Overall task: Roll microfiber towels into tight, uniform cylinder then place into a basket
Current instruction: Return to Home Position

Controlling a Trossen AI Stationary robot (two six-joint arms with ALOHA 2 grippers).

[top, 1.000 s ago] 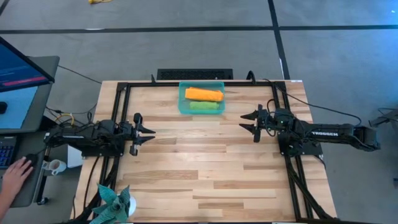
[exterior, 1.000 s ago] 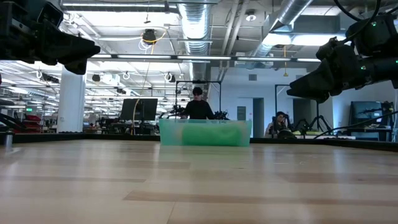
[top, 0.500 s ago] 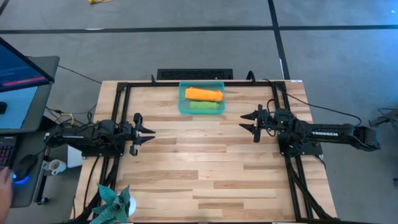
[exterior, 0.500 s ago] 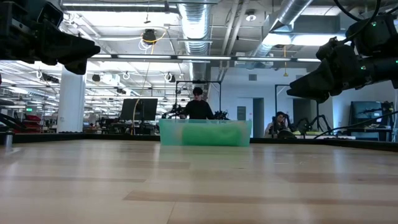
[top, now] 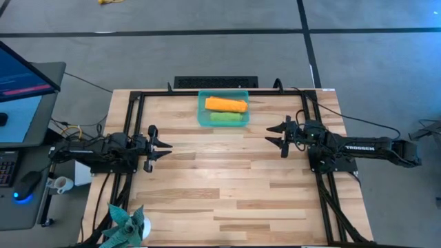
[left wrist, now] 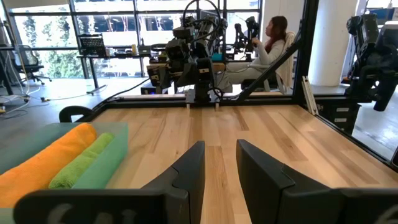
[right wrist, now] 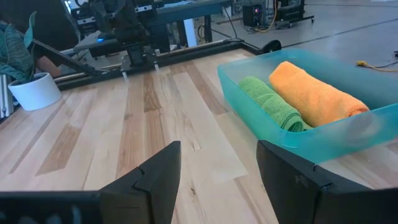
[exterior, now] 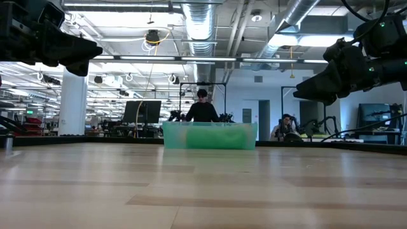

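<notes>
Both towels lay rolled inside the basket [top: 200, 114] at the far middle edge of the table [top: 227, 193]. The orange towel [top: 226, 104] was on the far side and the green towel [top: 227, 118] lay against it on the near side (side by side looked like the only way two rolls would fit so narrow a bin). The left gripper [top: 164, 146] hung over the table's left part and the right gripper [top: 274, 134] over its right part. Each was well apart from the basket and raised above the wood, with fingers spread and nothing between them. That suited a resting pose: with both rolls packed, neither arm had anything to hold, and the job looked finished.
</notes>
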